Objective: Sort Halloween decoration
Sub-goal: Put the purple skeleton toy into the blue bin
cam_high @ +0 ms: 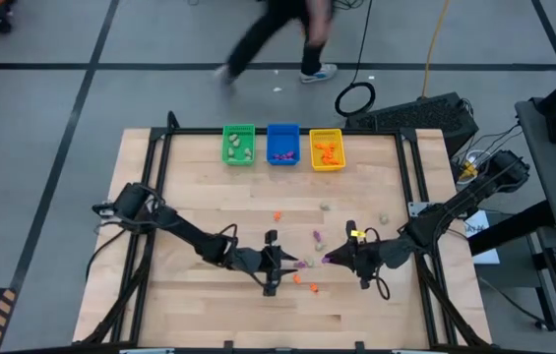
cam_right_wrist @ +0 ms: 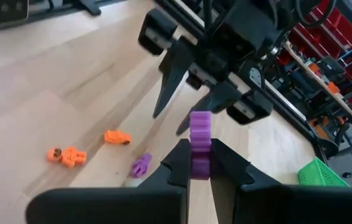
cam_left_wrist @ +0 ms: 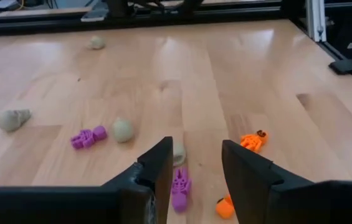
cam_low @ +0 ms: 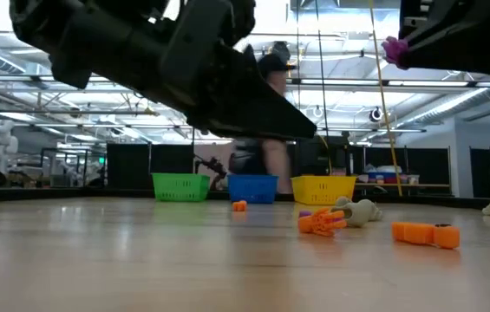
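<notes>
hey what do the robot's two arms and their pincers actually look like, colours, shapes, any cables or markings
Both arms are dark, nearly black, slim jointed links rising from bulkier bases near the table's sides. The left pincer has two flat, dark, wedge-shaped fingers tapering to squared tips. The right pincer has matching dark angular fingers. Black cables loop beside each arm, and a small yellow tag sits near the right wrist.

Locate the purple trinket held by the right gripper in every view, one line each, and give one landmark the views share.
High view: purple trinket at the right gripper tips, centre-right of the table.
Low view: upper right, raised above the table.
Left wrist view: not in it.
Right wrist view: centre, upright between the fingers.
Shared landmark: the green bin, seen in the high, low and right wrist views.
</notes>
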Robot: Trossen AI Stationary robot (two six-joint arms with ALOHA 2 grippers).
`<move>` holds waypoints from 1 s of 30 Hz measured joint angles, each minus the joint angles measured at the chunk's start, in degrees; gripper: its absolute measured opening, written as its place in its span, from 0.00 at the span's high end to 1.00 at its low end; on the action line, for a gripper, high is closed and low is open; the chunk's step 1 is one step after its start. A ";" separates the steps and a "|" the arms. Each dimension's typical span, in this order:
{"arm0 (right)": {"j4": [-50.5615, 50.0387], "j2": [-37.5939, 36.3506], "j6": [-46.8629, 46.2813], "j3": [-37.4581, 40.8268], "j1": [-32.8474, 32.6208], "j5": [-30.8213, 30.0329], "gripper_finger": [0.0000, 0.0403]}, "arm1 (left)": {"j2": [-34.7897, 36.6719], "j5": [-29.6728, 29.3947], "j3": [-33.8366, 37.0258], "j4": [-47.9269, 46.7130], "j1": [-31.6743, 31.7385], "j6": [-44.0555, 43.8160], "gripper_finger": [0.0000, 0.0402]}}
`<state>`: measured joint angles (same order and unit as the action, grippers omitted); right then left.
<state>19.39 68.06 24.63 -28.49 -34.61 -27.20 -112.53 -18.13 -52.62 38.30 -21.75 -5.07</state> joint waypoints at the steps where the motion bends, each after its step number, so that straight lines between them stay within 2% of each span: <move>1: 0.36 -0.03 -0.75 0.00 0.00 0.07 0.96 | -0.29 0.01 -0.19 0.05 0.11 -0.01 0.66; 11: 3.16 -0.03 -14.99 0.00 0.00 0.41 0.96 | -0.32 0.08 -0.22 -0.21 -0.25 1.45 0.66; 16: 4.03 -0.01 -29.80 0.00 0.00 0.43 0.96 | -0.32 0.06 -0.22 -0.30 -0.14 1.49 0.66; 20: 6.98 -0.01 -38.10 0.00 0.00 0.43 0.94 | -0.18 0.06 -0.22 -1.76 -0.30 2.54 0.66; 26: 10.42 -0.01 -43.36 0.00 0.02 0.37 0.90 | 2.27 -0.40 -0.19 -9.08 -0.58 2.48 0.66; 30: 12.27 -0.01 -46.66 0.00 0.02 0.35 0.90 | 4.02 -1.13 -0.20 -10.62 -1.13 2.48 0.66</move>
<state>31.66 68.06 -22.03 -28.49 -34.59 -26.85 -108.51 -19.25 -52.82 27.68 -22.88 -2.59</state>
